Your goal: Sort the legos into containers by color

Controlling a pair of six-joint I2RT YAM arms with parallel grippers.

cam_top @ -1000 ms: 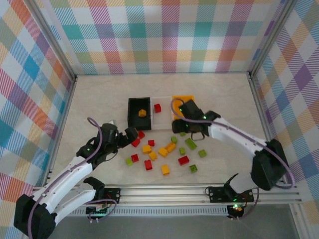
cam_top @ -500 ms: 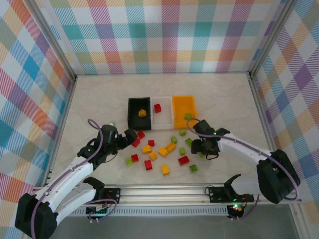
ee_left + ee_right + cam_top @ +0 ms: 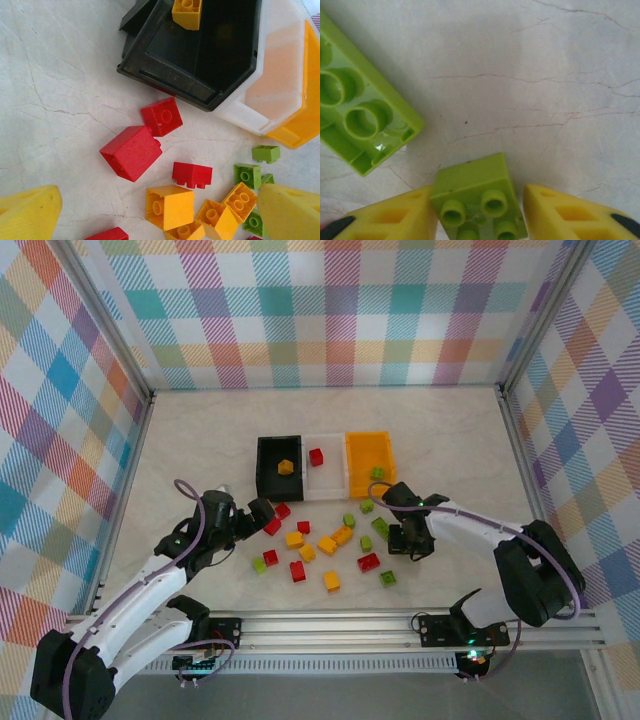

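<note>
**Lime brick bracketed, not yet pinched**

The containers [image 3: 365, 448] line up at twelve o'clock of the scattered legos [image 3: 326, 545], within easy reach. At three o'clock, the right gripper [image 3: 411, 540] straddles a lime brick [image 3: 472, 187], jaws spread. At nine, the left gripper [image 3: 262, 515] hangs spread over red bricks [image 3: 132, 151].

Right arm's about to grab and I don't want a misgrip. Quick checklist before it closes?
1. Small green brick sits between the right gripper's fingers: ok.
2. Both fingers touching it: not ok, a gap shows on one side.
3. Long green brick apart from the fingers: ok.
4. Orange bin already holds a green one: ok.
5. Left gripper open and away from the right one: ok.
6. Finger depth on the brick: cannot tell.
</note>
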